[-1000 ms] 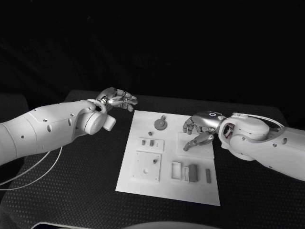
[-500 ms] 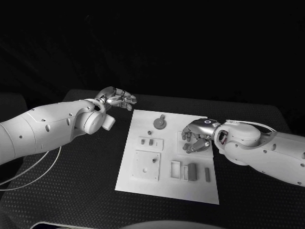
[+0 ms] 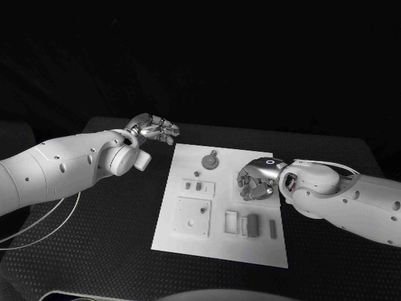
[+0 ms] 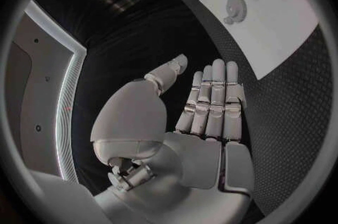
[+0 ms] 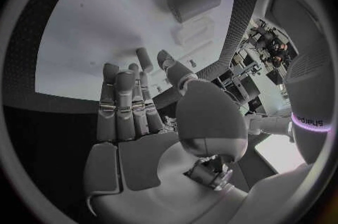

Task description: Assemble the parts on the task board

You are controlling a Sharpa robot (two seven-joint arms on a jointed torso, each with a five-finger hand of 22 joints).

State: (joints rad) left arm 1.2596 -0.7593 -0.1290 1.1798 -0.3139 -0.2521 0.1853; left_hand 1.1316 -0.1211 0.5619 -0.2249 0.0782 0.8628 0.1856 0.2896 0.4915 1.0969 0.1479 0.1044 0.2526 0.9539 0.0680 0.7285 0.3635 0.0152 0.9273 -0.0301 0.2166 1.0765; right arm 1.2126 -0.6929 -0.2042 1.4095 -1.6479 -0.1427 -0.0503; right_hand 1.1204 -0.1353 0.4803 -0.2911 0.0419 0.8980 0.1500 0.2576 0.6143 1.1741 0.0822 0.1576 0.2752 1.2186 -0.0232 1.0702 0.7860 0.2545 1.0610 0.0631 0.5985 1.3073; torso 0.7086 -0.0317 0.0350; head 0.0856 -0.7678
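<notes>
The white task board (image 3: 220, 246) lies in the middle of the black table. On it are a round gear-like part (image 3: 210, 163), two small pieces (image 3: 197, 186), a square plate (image 3: 194, 217) and several upright blocks (image 3: 251, 226). My right hand (image 3: 255, 181) hangs low over the board's right side, fingers pointing down at it; in the right wrist view the right hand (image 5: 134, 111) has bent fingers and a bare palm. My left hand (image 3: 155, 130) hovers off the board's far left corner. In the left wrist view the left hand (image 4: 204, 106) is flat and holds nothing.
The right wrist view has a cylinder-shaped part (image 5: 194, 1) and a pale block (image 5: 194, 30) on the board (image 5: 106, 21) beyond the fingers. The left wrist view has the board (image 4: 281, 32) with the gear (image 4: 236, 7). Black table mat (image 3: 92, 238) surrounds the board.
My right hand has come down and slightly left over the board's right side, with its fingers now tucked under the wrist. The left hand has stayed where it was.
</notes>
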